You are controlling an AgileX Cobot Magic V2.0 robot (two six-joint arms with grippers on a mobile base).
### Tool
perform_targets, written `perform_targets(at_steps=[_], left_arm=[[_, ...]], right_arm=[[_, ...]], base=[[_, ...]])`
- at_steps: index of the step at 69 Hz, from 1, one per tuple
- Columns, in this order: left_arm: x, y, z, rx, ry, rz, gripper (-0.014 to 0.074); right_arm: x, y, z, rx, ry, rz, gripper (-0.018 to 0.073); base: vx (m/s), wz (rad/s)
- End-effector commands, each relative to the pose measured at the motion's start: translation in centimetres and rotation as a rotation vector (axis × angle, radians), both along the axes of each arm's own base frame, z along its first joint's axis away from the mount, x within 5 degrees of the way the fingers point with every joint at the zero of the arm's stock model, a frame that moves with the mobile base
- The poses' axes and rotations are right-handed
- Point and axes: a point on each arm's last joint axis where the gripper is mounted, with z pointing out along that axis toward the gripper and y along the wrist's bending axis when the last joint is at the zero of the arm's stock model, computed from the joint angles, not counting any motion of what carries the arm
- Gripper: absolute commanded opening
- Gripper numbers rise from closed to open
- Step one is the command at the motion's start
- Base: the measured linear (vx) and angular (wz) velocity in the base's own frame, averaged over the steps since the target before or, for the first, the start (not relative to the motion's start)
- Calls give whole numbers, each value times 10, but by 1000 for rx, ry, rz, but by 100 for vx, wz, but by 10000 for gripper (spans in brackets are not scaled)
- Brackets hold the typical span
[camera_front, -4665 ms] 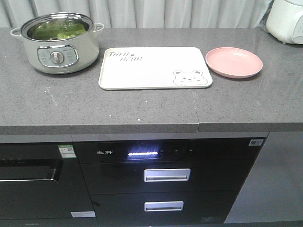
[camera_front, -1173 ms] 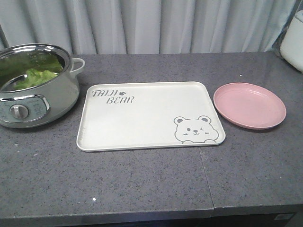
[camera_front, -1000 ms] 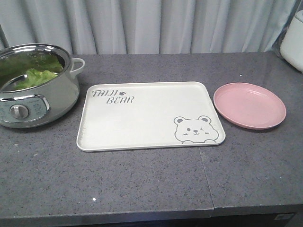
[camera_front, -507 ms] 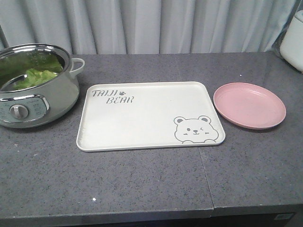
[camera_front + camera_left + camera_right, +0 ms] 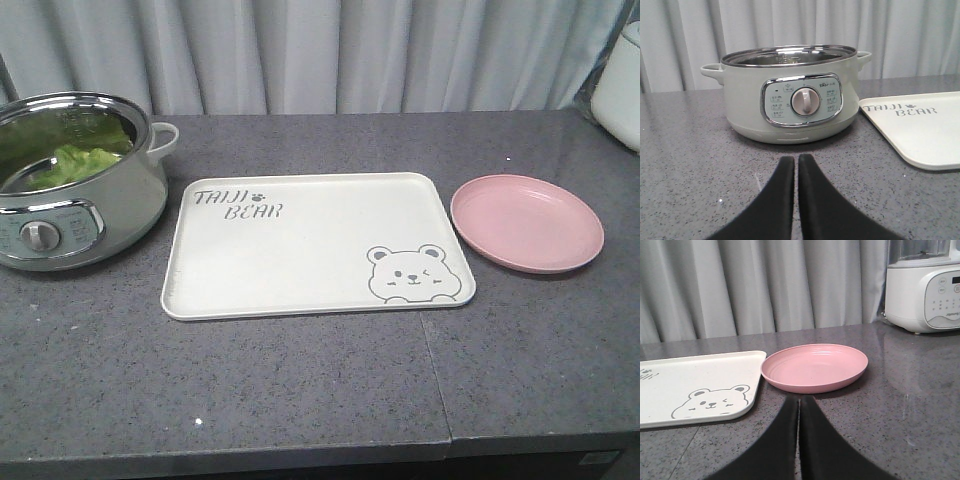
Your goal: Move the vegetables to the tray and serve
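1. Left fingers (image 5: pixel 782 200): two black tips pressed almost together, only a thin slit between them, gripping nothing. In front of the worktop (image 5: pixel 690 165), above its height, and pointed straight at the dial of the pot (image 5: pixel 790 100).
2. Right fingers (image 5: pixel 785 440): closed tip to tip as well, nothing caught between them. Short of the worktop's front edge, above its height, aimed at the pink plate (image 5: pixel 815 367).
3. Lettuce (image 5: pixel 75 163): down inside the pot, light green and crinkly, lying against the shiny steel wall. Hidden behind the pot's rim in the left wrist view.
4. Pot: upright and open-topped at the left edge of the worktop, towards the back. Pale green body, chrome-framed control panel with one round knob, a side handle pointing towards the tray (image 5: pixel 300 260).
5. Tray: flat in the middle of the worktop, just beside the pot but apart from it. Cream, rounded corners, "TAIJI BEAR" lettering at its back left corner, winking bear face at its front right corner.
6. Pink plate: round and shallow, just right of the tray with a narrow gap between the two rims, towards the worktop's right edge.
7. White appliance (image 5: pixel 922 287): button panel on its front, standing at the back right corner of the worktop.
8. Grey curtain (image 5: pixel 350 50): hanging in folds all along behind the back edge.
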Motion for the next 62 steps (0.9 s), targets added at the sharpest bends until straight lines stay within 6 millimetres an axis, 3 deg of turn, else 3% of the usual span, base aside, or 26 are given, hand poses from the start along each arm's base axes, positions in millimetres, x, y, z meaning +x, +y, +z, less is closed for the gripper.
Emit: perform_targets(at_steps=[1, 9, 21, 33, 45, 52, 62], left_arm=[[0, 0, 0, -9, -69, 1, -6], [0, 0, 3, -25, -100, 2, -6], [-1, 1, 7, -368, -164, -5, -6], [-2, 2, 14, -413, -237, -9, -6], [-4, 6, 20, -686, -324, -19, -6], [-5, 7, 23, -808, -364, -33, -6], [-7, 9, 29, -878, -445, -54, -6]], right_arm=[[0, 1, 2, -9, -66, 11, -3], [0, 1, 2, 7, -68, 12, -3], [-2, 2, 16, 329, -210, 56, -3], [-4, 1, 22, 432, -277, 79, -3], [-5, 1, 27, 549, -291, 102, -3], [-10, 2, 53, 497, -342, 118, -3], [-5, 4, 108, 299, -325, 99, -1]], base=[[0, 0], [0, 0], [0, 0], [0, 0], [0, 0], [0, 0], [0, 0]])
